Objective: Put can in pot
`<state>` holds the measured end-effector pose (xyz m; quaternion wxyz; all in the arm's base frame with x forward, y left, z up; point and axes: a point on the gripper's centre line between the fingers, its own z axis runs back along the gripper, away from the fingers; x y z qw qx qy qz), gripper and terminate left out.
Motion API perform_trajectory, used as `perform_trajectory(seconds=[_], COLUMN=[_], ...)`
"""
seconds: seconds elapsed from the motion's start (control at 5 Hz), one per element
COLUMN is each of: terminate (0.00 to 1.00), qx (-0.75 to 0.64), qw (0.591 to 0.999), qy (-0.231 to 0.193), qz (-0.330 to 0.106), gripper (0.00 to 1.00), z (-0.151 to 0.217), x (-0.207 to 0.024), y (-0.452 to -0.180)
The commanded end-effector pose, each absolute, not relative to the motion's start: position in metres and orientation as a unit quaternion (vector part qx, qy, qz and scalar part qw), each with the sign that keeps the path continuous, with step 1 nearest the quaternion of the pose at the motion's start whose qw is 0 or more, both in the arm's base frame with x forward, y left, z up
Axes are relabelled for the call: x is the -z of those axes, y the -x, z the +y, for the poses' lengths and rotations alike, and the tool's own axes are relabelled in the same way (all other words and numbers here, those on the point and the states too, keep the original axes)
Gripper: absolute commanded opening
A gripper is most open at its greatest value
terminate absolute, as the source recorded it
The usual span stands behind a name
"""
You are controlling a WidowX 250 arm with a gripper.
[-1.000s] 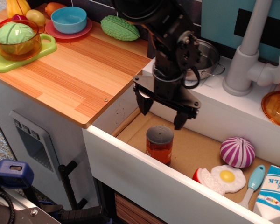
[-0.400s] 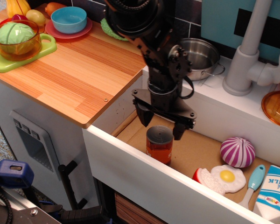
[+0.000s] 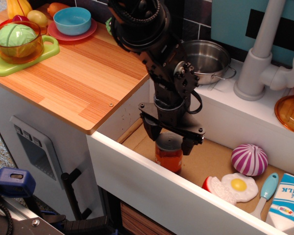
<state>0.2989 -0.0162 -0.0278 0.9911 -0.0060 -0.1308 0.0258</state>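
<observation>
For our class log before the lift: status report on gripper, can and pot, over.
Gripper open, fingers straddling the can's top. Can upright in the sink basin, not gripped yet. Pot empty on the ledge behind. Nothing in the way.

Sink basin (image 3: 220, 161) contains purple onion (image 3: 249, 159), fried egg (image 3: 233, 187), milk carton (image 3: 288, 202). Wooden counter (image 3: 83, 73) carries blue bowl (image 3: 72, 20), cabbage (image 3: 15, 35) in orange bowl.

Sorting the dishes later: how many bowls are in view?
2: a blue bowl on the pink plate, an orange bowl holding a cabbage on the green board. Others may be hidden.
</observation>
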Motion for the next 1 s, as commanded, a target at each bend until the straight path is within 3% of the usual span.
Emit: perform_trajectory(seconds=[0.0, 0.4, 0.6, 0.8], terminate=[0.00, 0.00, 0.00, 0.00], qx=[-0.025, -0.039, -0.045, -0.045], qw=[0.989, 0.985, 0.985, 0.985], qy=[0.018, 0.019, 0.022, 0.020], qz=[-0.145, -0.167, -0.166, -0.168], gripper=[1.00, 1.00, 0.00, 0.00], z=[-0.014, -0.017, -0.018, -0.019], x=[0.030, 0.040, 0.041, 0.034], y=[-0.301, -0.304, -0.308, -0.311])
